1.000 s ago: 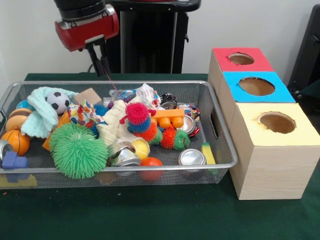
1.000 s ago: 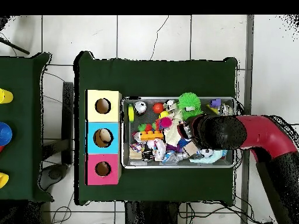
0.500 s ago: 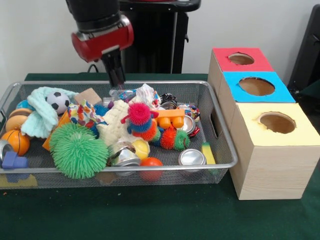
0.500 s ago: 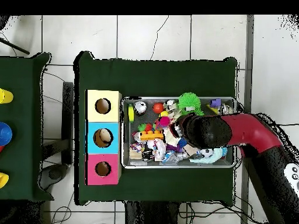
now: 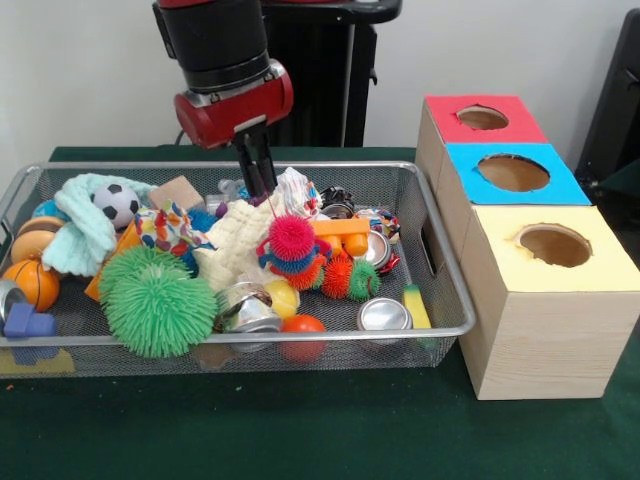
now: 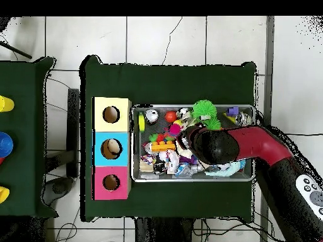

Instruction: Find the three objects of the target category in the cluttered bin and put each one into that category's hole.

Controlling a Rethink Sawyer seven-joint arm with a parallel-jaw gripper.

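1. Bin [image 5: 440,250]: a wire-mesh tray on the green tabletop [image 5: 300,440], packed with toys and cans. Just beside it stands a wooden box [image 5: 560,340] with three holes in a row, topped red [image 5: 483,118], blue [image 5: 513,172] and yellow [image 5: 555,245].
2. Gripper [image 5: 258,170]: it hangs over the back middle of the bin, its dark fingers close together and pointing down. Whether they pinch anything cannot be told; the tips sit near a crumpled wrapper [image 5: 295,190] and just above a cream cloth [image 5: 240,235].
3. Right below the gripper lies a pink, blue and orange spiky toy [image 5: 292,248], with orange and green spiky balls [image 5: 350,277] beside it.
4. At the front of the bin are a big green spiky ball [image 5: 155,300], two cans [image 5: 385,314] [image 5: 250,310], a yellow ball [image 5: 283,297] and a red ball [image 5: 302,325].
5. At the end away from the box are a soccer ball [image 5: 117,203], a mint cloth [image 5: 80,225], a basketball [image 5: 35,283] and a blue block [image 5: 28,322].
6. Against half a second ago, the arm [image 6: 252,142] has shifted towards the box end and dropped lower, so the gripper is now deeper among the clutter. The spiky toy has slid a little towards the box and sits lower.
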